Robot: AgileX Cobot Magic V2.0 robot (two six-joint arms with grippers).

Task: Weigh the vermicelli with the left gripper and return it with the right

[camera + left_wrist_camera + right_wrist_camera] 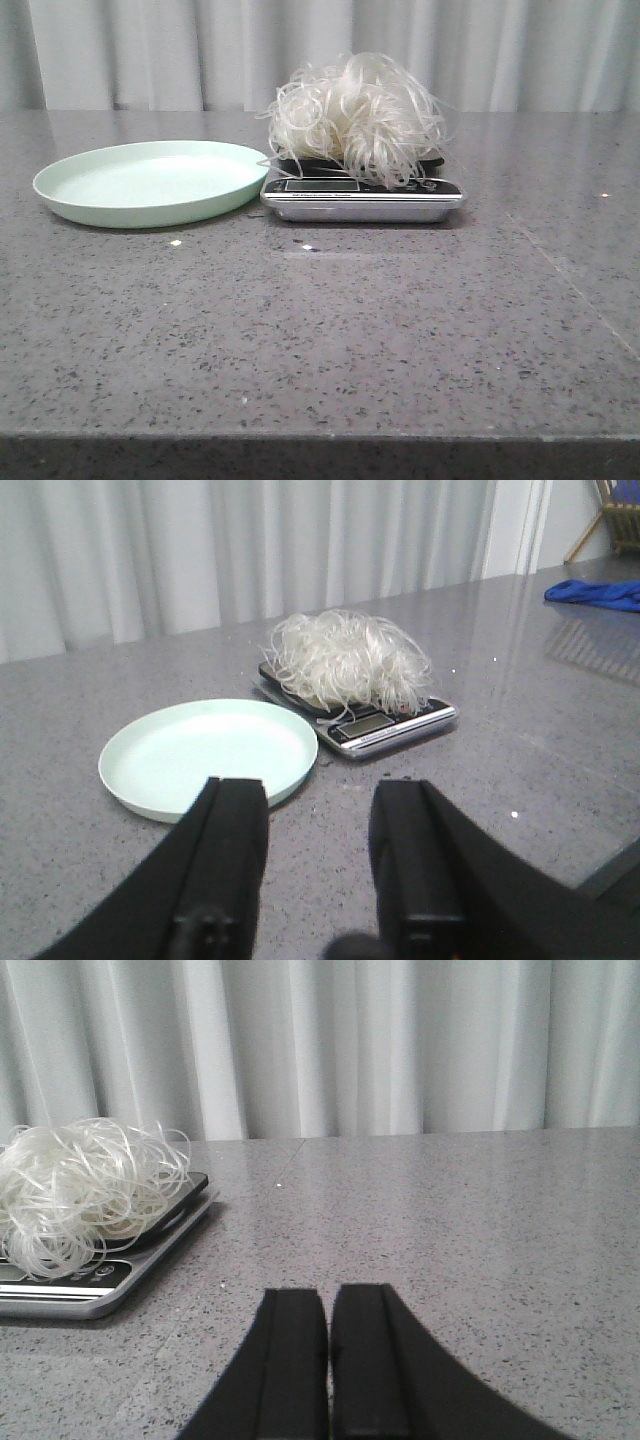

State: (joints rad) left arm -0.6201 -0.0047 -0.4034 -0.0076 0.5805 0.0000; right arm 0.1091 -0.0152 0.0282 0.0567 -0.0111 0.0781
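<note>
The vermicelli (357,115), a fluffy clump of thin white strands, rests on the black platform of a silver scale (360,198) at the table's middle back. It also shows in the left wrist view (348,662) and in the right wrist view (78,1195). A pale green plate (150,181) sits empty just left of the scale. My left gripper (318,792) is open and empty, well short of the plate (205,755) and the scale (385,727). My right gripper (328,1300) is shut and empty, off to the right of the scale (90,1280). Neither gripper shows in the front view.
Grey speckled stone table (330,340) with its front edge near the camera. White curtain (330,50) behind. A blue cloth (595,593) lies on the far part of the table in the left wrist view. Small white crumbs (176,242) lie before the plate.
</note>
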